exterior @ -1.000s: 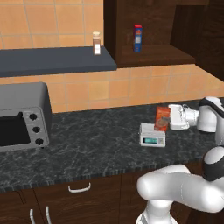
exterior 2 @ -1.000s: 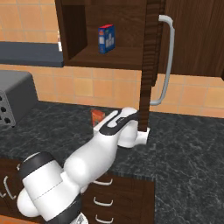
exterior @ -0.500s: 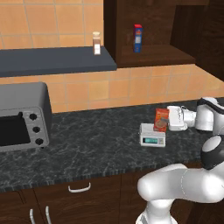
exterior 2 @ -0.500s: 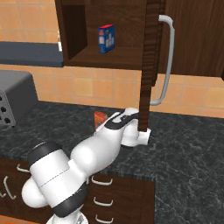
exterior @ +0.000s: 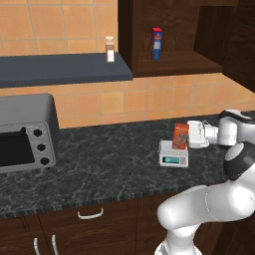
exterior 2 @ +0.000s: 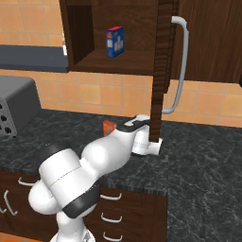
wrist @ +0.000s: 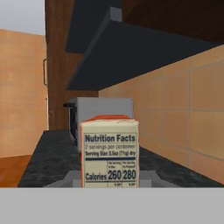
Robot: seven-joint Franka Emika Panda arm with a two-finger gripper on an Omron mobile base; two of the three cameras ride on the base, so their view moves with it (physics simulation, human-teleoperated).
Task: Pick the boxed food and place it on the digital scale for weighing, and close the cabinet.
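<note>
The orange-red boxed food (exterior: 180,136) is held upright above the white digital scale (exterior: 173,154), which sits on the dark counter. My gripper (exterior: 188,136) reaches in from the right and is shut on the box's right side. In the hand view the box (wrist: 110,151) shows its nutrition panel dead ahead, with my grey gripper under it and my fingers at its sides. The right base view shows the box (exterior 2: 109,126) behind my arm. The dark brown cabinet (exterior: 174,30) is open, its door (exterior 2: 161,71) swung out edge-on with the silver bar handle (exterior 2: 181,66).
A slim blue carton (exterior: 157,43) stands inside the cabinet. A small brown-capped bottle (exterior: 110,49) sits on the grey shelf (exterior: 60,67). A toaster oven (exterior: 25,132) stands at the counter's left. The open door hangs above my arm.
The gripper and the box have edged slightly left over the scale. My elbow has swung higher.
</note>
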